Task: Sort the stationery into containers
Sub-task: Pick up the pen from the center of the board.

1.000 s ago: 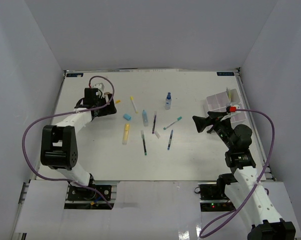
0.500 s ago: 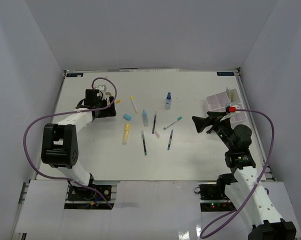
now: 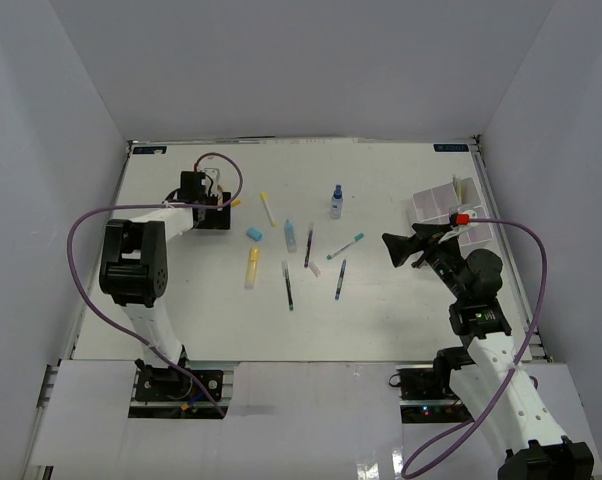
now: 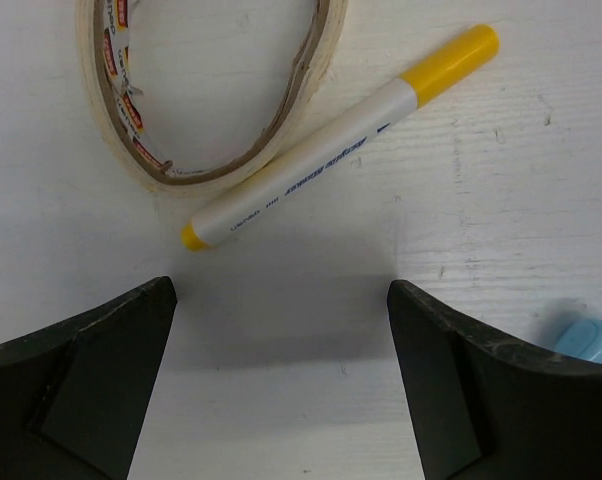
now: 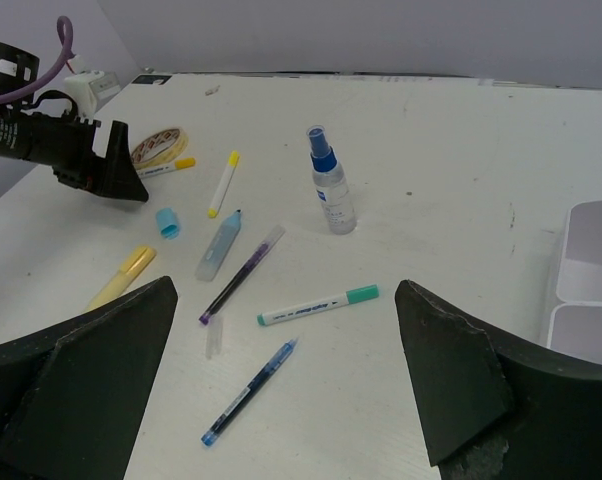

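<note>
The stationery lies scattered mid-table: a yellow-capped white marker [image 4: 321,165] beside a tan tape loop [image 4: 116,120], a light-blue cap [image 4: 593,340], a yellow tube [image 3: 252,267], a spray bottle [image 3: 336,201], a teal-capped marker [image 5: 317,305], a blue pen [image 5: 249,391] and a purple pen [image 5: 241,272]. My left gripper [image 4: 281,380] is open and empty, just short of the yellow-capped marker. My right gripper [image 5: 286,330] is open and empty, held above the table right of the pens. The white organizer box [image 3: 451,212] stands at the far right.
A thin yellow-tipped marker [image 3: 268,208], a light-blue pen [image 3: 290,235] and a dark pen [image 3: 288,285] lie between the arms. A loose clear cap [image 5: 214,336] lies by the purple pen. White walls enclose the table.
My left arm has swung its elbow inward and the gripper has shifted slightly right toward the tape loop and marker. The right arm has barely moved.
</note>
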